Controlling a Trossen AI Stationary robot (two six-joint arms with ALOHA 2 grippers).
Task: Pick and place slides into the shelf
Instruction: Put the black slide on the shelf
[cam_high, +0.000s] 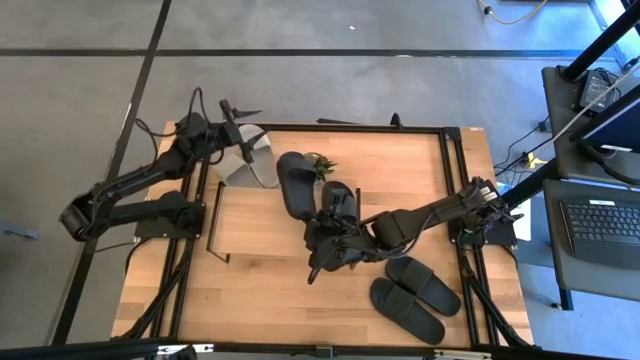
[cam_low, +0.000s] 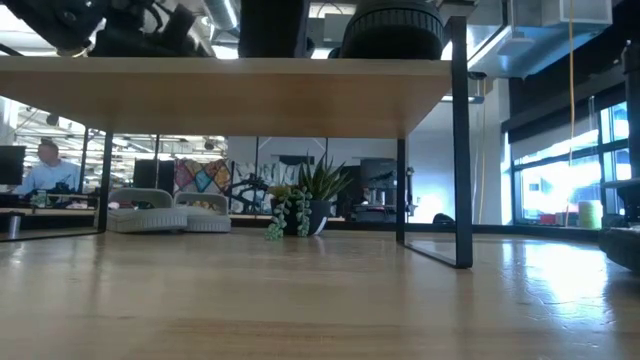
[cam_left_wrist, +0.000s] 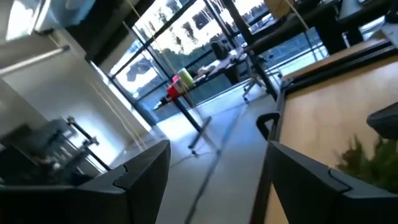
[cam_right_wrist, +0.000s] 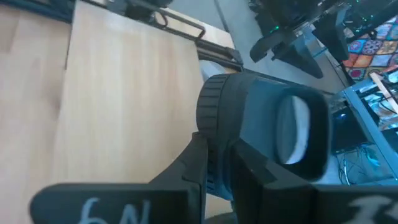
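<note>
My right gripper (cam_high: 328, 225) reaches in from the right over the shelf (cam_high: 255, 225), a light board with thin black side frames, and is shut on a black slide (cam_high: 341, 200). A second black slide (cam_high: 293, 183) lies just right of it. Two grey-white slides (cam_high: 248, 158) lie side by side on the table beyond the shelf's far left corner (cam_low: 170, 217). My left gripper (cam_high: 238, 112) hovers just beyond them, open and holding nothing (cam_left_wrist: 217, 180). Two more black slides (cam_high: 415, 295) lie sole-down at the table's near right. My right gripper pinches the black slide (cam_right_wrist: 261, 137) between its two fingers (cam_right_wrist: 193, 171) at the end nearest the wrist (cam_right_wrist: 217, 155). The slide reaches forward from the fingers, its strap (cam_right_wrist: 301, 127) arching at the far end. I cannot tell if it is clear of the board.
A small green potted plant (cam_high: 322, 167) stands between the black slides and the table's far rail (cam_low: 305, 205). Black rails (cam_high: 455, 180) edge the table. Bare board lies on the shelf's left half (cam_high: 250, 235). A person sits in the room beyond (cam_low: 45, 170).
</note>
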